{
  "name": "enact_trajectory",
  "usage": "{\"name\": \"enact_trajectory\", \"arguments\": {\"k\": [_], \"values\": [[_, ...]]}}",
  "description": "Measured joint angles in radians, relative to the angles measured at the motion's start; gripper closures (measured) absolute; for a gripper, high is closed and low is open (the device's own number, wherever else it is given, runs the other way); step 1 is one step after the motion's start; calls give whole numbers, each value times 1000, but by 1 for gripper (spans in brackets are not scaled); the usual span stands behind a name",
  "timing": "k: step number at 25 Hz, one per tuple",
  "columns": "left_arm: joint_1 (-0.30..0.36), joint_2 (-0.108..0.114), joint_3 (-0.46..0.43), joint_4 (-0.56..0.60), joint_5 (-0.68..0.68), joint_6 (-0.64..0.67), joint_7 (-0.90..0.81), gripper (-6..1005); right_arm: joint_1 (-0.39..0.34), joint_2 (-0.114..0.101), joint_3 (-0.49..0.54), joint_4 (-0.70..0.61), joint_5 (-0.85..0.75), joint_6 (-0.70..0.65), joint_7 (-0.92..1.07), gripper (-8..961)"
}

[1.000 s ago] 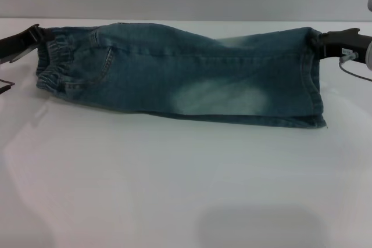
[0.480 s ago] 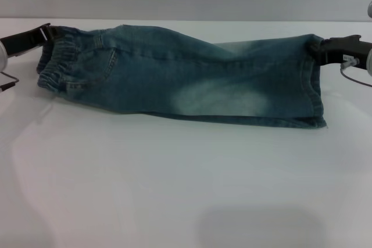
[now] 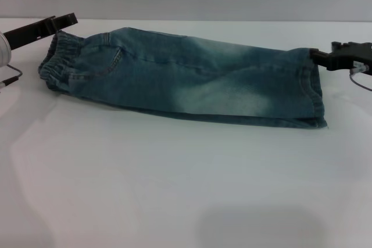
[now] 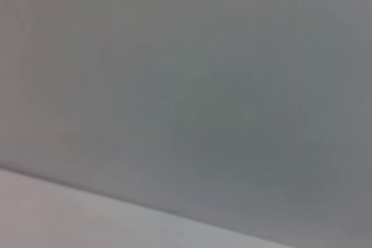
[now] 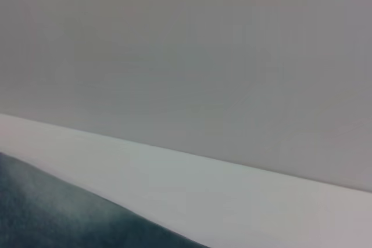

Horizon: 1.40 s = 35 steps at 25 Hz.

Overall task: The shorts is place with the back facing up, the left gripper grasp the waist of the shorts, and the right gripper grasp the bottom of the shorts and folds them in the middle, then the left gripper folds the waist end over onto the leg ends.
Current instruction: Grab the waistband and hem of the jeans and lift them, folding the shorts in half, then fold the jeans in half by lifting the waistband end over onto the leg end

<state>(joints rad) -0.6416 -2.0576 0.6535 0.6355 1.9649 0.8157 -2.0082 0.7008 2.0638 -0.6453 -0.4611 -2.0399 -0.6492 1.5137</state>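
Shorts [image 3: 186,79] of faded blue denim are seen folded lengthwise into a long narrow strip that lies flat along the far half of the white surface [image 3: 174,190], so the first fold, down the middle, is judged done. The gathered waist [image 3: 58,62] is at the left end of the strip, near the far left corner, and the leg ends [image 3: 314,94] are at the right end, near the right edge. The left gripper [image 3: 68,20] is placed just beyond the waist's far corner; whether the fabric is touched by it, or how wide its fingers are spread, cannot be told. The right gripper [image 3: 318,57] is placed at the far corner of the leg ends, and the state of its fingers cannot be told either. Only a dark sliver of denim is shown in the right wrist view. The second fold, waist over onto leg ends, is not yet begun.
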Motion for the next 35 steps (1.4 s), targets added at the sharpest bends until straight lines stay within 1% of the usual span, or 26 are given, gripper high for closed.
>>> {"name": "enact_trajectory", "arguments": {"k": [1, 3, 6, 11, 12, 16, 22, 26, 32, 35], "values": [[3, 0, 0, -2, -21, 7, 21, 647, -3, 0, 3, -1, 6, 7, 0, 497], [8, 0, 0, -8, -52, 22, 53, 606, -13, 1, 4, -5, 25, 11, 1, 476], [17, 2, 0, -12, -82, 52, 98, 403, -31, 1, 2, -14, 70, 13, 0, 446], [32, 4, -1, -13, -90, 68, 123, 221, -47, 1, -5, -27, 101, 6, -3, 394], [47, 7, -1, -17, -90, 74, 126, 185, -49, 1, -5, -26, 101, 4, -4, 394], [83, 4, -9, -16, -98, 70, 183, 185, -53, 3, -3, -27, 111, 3, -4, 394], [108, 2, -9, -46, -107, 14, 201, 186, -58, 5, -5, -27, 120, 1, -5, 394], [121, 4, -11, -73, -125, 8, 184, 187, -59, 5, -5, -27, 120, 5, -5, 394], [130, 5, -9, -75, -128, 4, 154, 187, -61, 5, -5, -27, 120, 6, -7, 394], [140, 10, -3, -70, -122, 15, 93, 188, -63, 5, -5, -27, 120, 6, -7, 394]]}}
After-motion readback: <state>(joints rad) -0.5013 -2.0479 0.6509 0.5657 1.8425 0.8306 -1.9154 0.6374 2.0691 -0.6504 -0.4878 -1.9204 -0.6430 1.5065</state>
